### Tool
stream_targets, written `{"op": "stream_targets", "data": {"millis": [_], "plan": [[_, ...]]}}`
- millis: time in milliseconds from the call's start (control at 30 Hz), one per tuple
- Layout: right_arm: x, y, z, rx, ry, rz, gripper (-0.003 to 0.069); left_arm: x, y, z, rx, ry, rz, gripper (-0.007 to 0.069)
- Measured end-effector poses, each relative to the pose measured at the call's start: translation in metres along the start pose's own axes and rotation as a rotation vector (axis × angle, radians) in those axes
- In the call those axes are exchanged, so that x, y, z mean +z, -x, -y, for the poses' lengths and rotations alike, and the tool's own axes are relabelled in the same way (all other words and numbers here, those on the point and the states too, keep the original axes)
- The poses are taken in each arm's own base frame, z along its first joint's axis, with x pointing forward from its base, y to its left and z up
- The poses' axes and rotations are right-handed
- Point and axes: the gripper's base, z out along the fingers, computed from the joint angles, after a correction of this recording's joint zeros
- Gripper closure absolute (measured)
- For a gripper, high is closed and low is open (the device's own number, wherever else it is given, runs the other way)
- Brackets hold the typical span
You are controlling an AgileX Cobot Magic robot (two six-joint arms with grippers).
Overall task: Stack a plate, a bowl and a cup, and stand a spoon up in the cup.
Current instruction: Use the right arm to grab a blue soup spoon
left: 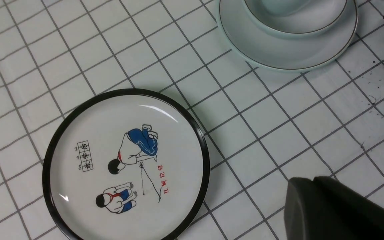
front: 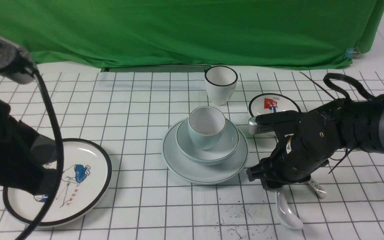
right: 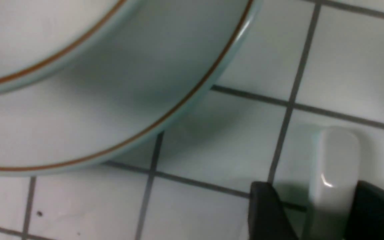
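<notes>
The right tool (right: 323, 216) is spread astride the handle of the spoon (front: 288, 211), on the desk (front: 138, 100) just right of the plate (front: 185, 168), ready to pinch it. The left tool (left: 332, 210) is shut and empty.

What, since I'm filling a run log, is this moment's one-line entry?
stack: cup in bowl on plate | spoon: on table, not in cup | right fingers: open, straddling spoon handle

Green cloth backdrop (front: 178, 33), white gridded table surface (front: 128, 100), black specks (front: 235, 220) near front edge
</notes>
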Motion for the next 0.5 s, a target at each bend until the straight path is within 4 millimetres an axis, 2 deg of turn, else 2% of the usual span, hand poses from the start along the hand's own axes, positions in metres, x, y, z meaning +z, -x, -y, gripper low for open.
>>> {"op": "stream_targets", "data": {"millis": [100, 133, 167, 333, 500], "plan": [[0.0, 0.0, 0.0, -0.012, 0.0, 0.0, 0.0426, 0.0, 0.0, 0.0, 0.0, 0.0, 0.0, 0.0661], [0.0, 0.0, 0.0, -0.014, 0.0, 0.0, 0.0476, 0.0, 0.0, 0.0, 0.001, 0.001, 0.0, 0.0661], [0.0, 0.0, 0.0, -0.016, 0.0, 0.001, 0.049, 0.0, 0.0, 0.0, 0.001, 0.002, 0.0, 0.0661], [-0.005, -0.001, 0.0, -0.047, -0.001, -0.005, 0.0487, -0.002, -0.001, -0.002, 0.014, 0.026, 0.003, 0.0661], [-0.044, 0.005, 0.0, -0.098, 0.014, 0.11, 0.0487, -0.015, -0.008, -0.005, 0.009, 0.062, 0.034, 0.0661]]}}
